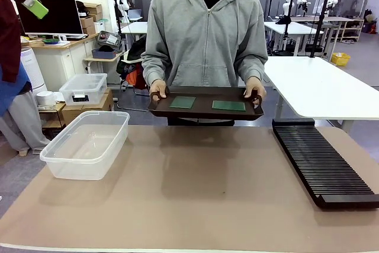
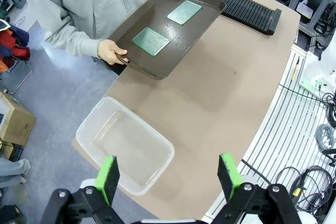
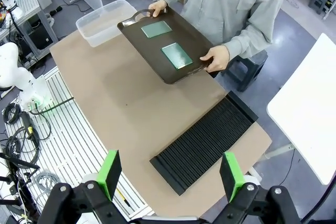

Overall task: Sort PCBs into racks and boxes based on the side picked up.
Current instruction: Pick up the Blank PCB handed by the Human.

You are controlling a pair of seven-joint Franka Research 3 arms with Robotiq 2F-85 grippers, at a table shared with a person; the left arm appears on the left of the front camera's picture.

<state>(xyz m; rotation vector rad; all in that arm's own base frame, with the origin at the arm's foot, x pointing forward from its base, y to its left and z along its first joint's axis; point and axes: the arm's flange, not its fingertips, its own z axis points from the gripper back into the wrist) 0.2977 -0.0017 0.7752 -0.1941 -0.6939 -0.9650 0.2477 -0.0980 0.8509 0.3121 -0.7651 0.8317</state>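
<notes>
Two green PCBs (image 1: 182,102) (image 1: 228,105) lie flat on a dark brown handled tray (image 1: 204,111) that a person in a grey hoodie holds by both ends above the table's far edge. In the left wrist view the PCBs (image 2: 150,41) (image 2: 184,12) rest on that tray, far beyond my left gripper (image 2: 169,176), which is open and high above the table. My right gripper (image 3: 170,174) is open too, high over the black slotted rack (image 3: 206,141). The rack (image 1: 321,161) lies at the table's right. The clear tub box (image 1: 87,144) stands at the left, with nothing in it.
The brown table top (image 1: 195,188) lies bare between box and rack. A smaller lidded clear box (image 1: 83,89) sits on a cardboard box behind the table's left. A white table (image 1: 320,84) stands at the back right.
</notes>
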